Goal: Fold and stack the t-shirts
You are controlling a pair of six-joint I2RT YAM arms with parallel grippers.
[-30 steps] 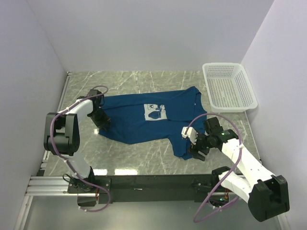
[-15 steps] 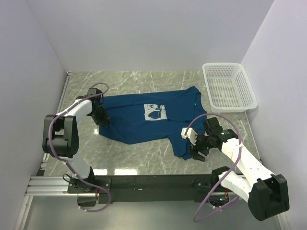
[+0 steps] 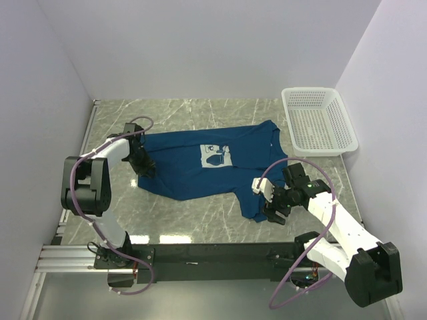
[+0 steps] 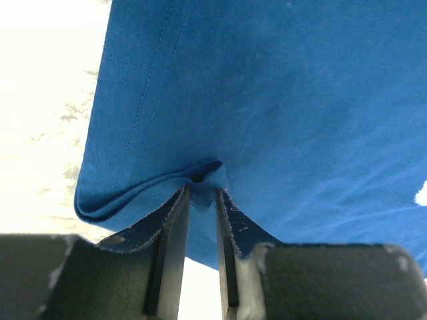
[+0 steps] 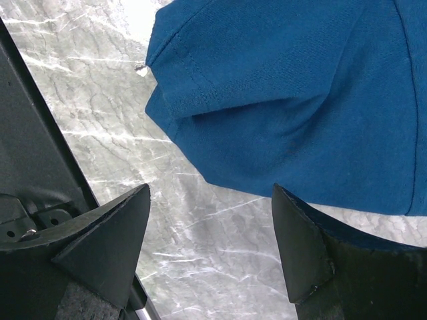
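The dark blue t-shirt (image 3: 200, 167) with a white square print lies spread across the marble table, its hem to the left and its collar toward the right. My left gripper (image 3: 145, 168) is shut on a pinch of the t-shirt's fabric near its left hem edge; the cloth (image 4: 267, 100) bunches between the fingers. My right gripper (image 3: 272, 211) is open just off the t-shirt's near right sleeve (image 5: 280, 113), above bare marble, holding nothing.
A white plastic mesh basket (image 3: 318, 121) stands at the back right. White walls close the table on three sides. The black base rail (image 3: 213, 253) runs along the near edge. Bare marble (image 3: 193, 220) lies in front of the shirt.
The left gripper has shifted slightly along the shirt's left edge and back, still pinching it. The right gripper has stayed practically where it was.
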